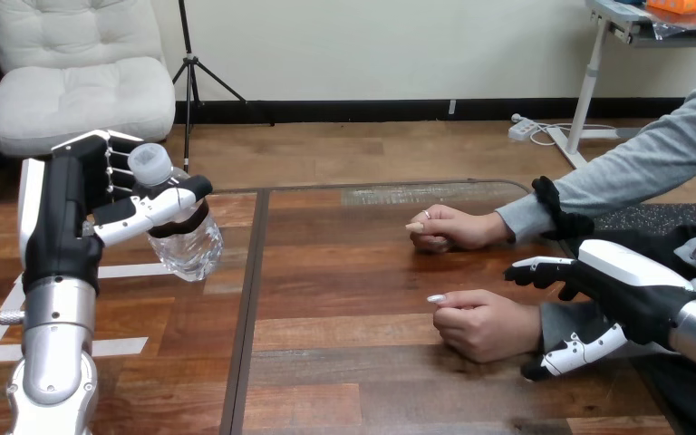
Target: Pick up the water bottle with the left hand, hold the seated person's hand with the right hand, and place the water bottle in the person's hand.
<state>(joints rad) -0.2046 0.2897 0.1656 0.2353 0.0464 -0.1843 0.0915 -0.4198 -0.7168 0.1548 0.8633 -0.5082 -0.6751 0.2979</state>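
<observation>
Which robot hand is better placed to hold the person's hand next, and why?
Right: the right hand is open beside the person's nearer hand; the left hand grips the water bottle.

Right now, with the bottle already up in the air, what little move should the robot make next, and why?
Probably close the right hand gently on the wrist of the person's nearer hand. Its fingers and thumb sit either side of that wrist but look uncurled, while the left hand already grips the water bottle above the table.
</observation>
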